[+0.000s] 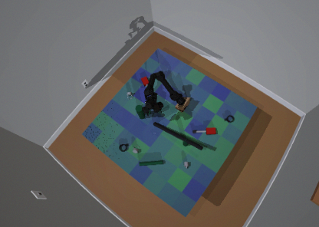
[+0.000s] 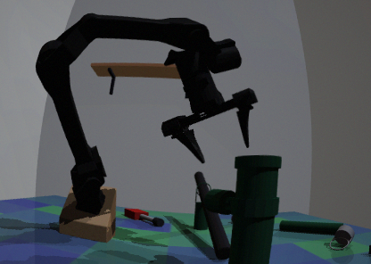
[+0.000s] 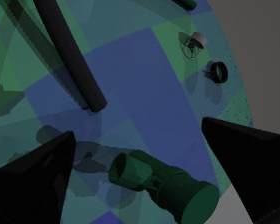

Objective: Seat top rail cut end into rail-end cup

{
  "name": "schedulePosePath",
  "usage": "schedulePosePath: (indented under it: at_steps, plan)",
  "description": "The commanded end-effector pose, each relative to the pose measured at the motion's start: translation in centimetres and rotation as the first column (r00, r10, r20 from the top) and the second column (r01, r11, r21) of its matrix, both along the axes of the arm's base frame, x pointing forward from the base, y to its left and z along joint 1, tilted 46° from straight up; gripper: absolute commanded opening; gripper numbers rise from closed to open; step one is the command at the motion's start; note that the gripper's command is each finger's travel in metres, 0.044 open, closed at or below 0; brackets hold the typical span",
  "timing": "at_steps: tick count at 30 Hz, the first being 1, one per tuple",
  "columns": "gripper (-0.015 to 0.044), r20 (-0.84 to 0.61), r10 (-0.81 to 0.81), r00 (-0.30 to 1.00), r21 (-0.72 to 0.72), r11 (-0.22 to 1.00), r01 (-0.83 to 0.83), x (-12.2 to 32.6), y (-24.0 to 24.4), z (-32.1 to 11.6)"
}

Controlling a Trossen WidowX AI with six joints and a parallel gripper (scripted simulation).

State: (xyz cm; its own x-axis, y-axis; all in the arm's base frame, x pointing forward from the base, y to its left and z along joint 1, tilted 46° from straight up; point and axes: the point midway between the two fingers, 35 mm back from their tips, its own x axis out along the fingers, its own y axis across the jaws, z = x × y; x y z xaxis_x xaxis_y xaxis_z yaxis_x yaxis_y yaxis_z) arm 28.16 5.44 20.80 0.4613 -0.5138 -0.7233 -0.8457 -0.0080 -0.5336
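Note:
The dark top rail (image 1: 174, 134) (image 2: 210, 209) (image 3: 66, 55) slants over the thin green post (image 2: 201, 218). Its near end shows low in the exterior view and is apart from the rail-end cup. The green cup (image 2: 218, 201) (image 3: 132, 172) hangs on the brace band (image 2: 267, 206) of the big green post (image 1: 140, 111) (image 2: 255, 182); its mouth is empty. The band is below the post cap (image 2: 259, 161) (image 3: 201, 204). My gripper (image 2: 225, 154) (image 3: 140, 131) is wide open and empty, above the cup and rail, touching neither. The loop cap's details are too small to tell.
A red-handled tool (image 1: 211, 131) (image 2: 135, 213) and a green tube (image 1: 151, 162) (image 2: 308, 227) lie on the floor. Grey fittings (image 1: 186, 164) (image 2: 344, 235) (image 3: 198, 40) and black rings (image 3: 220, 72) are scattered. The arm stands on a wooden block (image 2: 91, 226).

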Motion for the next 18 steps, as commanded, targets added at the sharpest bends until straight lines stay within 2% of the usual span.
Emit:
schedulePosePath:
  at_steps: [1, 7, 18]
  plan:
    - [0.0440, -0.327, 0.427, 0.843, -0.130, 0.863, -0.488, -2.5, -4.6, 3.7]
    - [0.0440, -0.461, 0.547, 0.699, -0.157, 0.725, -0.671, -3.3, -5.8, 4.6]
    - [0.0440, -0.465, 0.549, 0.694, -0.158, 0.720, -0.676, -3.4, -5.8, 4.6]
